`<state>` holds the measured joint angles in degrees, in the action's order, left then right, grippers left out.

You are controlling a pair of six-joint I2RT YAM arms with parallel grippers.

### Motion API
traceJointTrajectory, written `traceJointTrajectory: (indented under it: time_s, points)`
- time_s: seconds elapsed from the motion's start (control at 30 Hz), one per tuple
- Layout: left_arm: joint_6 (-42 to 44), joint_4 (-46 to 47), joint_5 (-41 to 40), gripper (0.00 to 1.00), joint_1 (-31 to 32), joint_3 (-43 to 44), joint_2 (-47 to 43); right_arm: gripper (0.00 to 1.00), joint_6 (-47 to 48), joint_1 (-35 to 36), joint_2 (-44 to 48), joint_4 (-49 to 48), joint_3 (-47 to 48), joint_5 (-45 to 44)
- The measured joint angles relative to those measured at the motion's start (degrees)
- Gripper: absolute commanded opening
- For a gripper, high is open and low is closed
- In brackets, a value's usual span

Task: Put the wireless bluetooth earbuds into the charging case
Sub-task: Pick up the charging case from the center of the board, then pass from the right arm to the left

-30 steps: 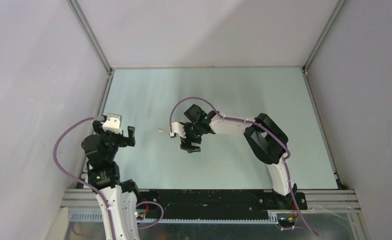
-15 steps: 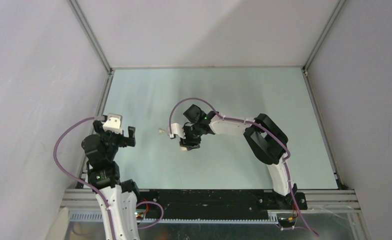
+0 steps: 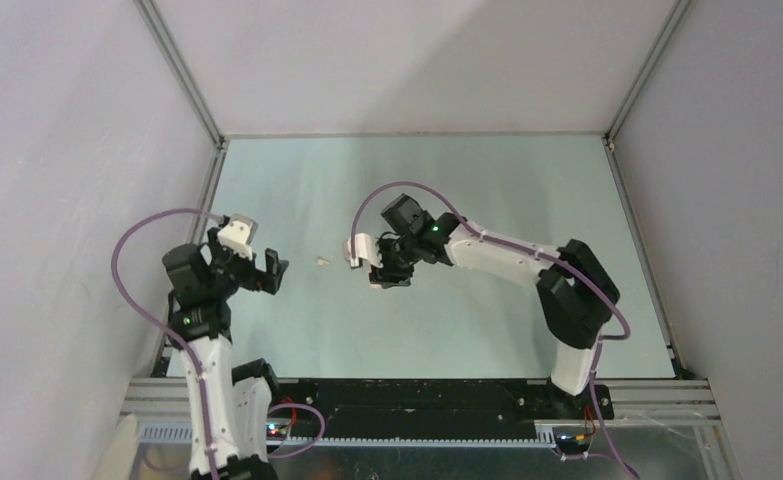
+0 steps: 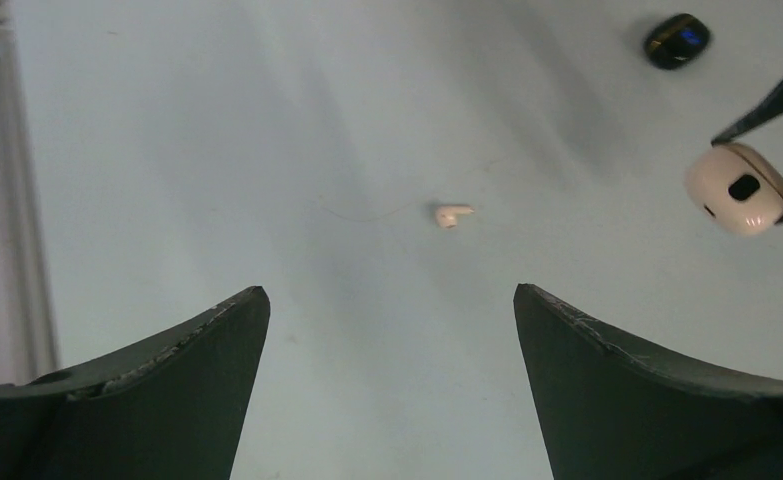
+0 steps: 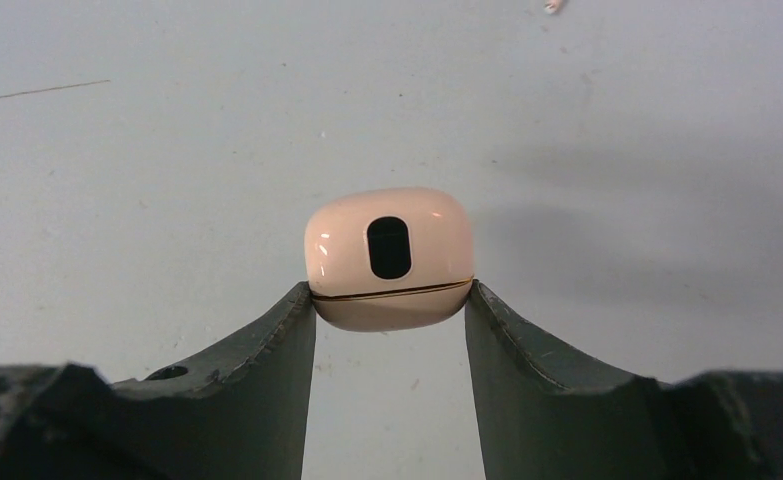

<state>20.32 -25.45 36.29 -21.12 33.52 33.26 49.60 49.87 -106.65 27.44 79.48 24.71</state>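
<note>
The right claw (image 5: 390,305) pinches the beige case (image 5: 390,258) by its sides, dark spot toward the wrist camera. The left claw (image 4: 387,300) hangs wide open. On the table (image 3: 467,180) between the claws lies a cream earbud (image 4: 454,213), with a black case (image 4: 677,40) farther off past the beige one.

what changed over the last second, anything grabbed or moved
The right end effector closed on the charging case and drew slightly away from the arm bases, its elbow swinging out to the right. The left end effector shifted a little toward the middle and stayed open. The cream earbud lies where it was.
</note>
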Motion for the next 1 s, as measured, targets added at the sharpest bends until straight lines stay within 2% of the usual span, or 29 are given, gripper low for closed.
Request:
traceJointTrajectory:
  time_s: [0.2, 0.43, 0.57, 0.73, 0.83, 1.0]
  points:
    - [4.9, -7.9, 9.0, 0.99, 3.1, 10.7, 16.1, 0.42, 0.0, -0.1, 8.8, 1.0, -2.6, -3.5]
    - [10.2, -18.7, 15.2, 0.99, 20.0, 27.7, 35.8, 0.42, 0.0, 0.7, 17.2, 1.0, -6.4, -9.9]
    - [15.3, -28.8, 18.8, 0.99, 28.4, 37.2, 47.2, 0.42, 0.4, 2.2, 21.8, 0.1, -9.0, -14.1]
    - [30.0, -48.0, 24.6, 0.99, 33.9, 49.2, 61.9, 0.42, 1.4, 4.4, 26.3, -2.4, -12.0, -19.3]
    - [35.9, -55.0, 27.3, 0.99, 36.3, 51.7, 67.2, 0.42, 1.5, 6.4, 27.1, -4.5, -13.2, -22.0]
    - [40.2, -60.7, 30.2, 1.00, 38.2, 51.8, 70.7, 0.42, 2.5, 11.1, 26.7, -10.0, -16.4, -29.2]
